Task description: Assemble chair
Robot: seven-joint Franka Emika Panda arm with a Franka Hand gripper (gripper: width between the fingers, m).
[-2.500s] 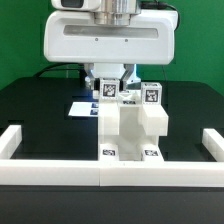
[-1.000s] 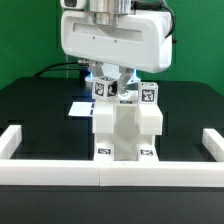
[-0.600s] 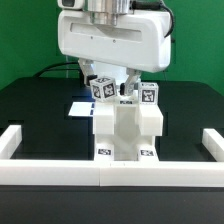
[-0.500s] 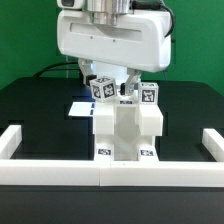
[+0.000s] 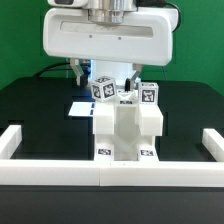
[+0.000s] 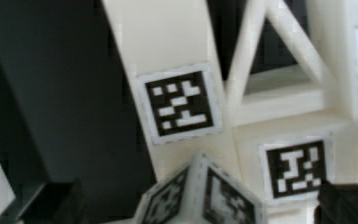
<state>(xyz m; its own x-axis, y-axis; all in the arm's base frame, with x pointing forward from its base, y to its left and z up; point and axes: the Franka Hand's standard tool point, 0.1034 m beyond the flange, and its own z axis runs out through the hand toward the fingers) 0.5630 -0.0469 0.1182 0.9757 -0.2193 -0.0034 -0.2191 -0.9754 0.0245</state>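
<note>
Right now the biggest thing in front of me is the chair (image 5: 122,125), a blocky white stack standing upright against the long white border rail (image 5: 60,172) at the table's near edge, probably butted there so the rail braces it while parts are pushed on. It sits directly beneath the jaws, its top blocks reaching up between and just under them. The gripper (image 5: 103,72) hangs from the arm's broad white housing, and its jaws are spread wide and pinch nothing; I would judge this a let-go over a part that has just been seated, though I cannot tell how firmly it sits. Below the jaws, a small tagged cube (image 5: 103,88) is tilted on the chair's top, and beside it, toward the exterior view's right, a second tagged block (image 5: 148,96) stands more squarely. The wrist view shows tagged white faces (image 6: 179,103) very near the camera, too tight to sort out. Behind the jaws, flat on the black table, lies the marker board (image 5: 80,107).
</note>
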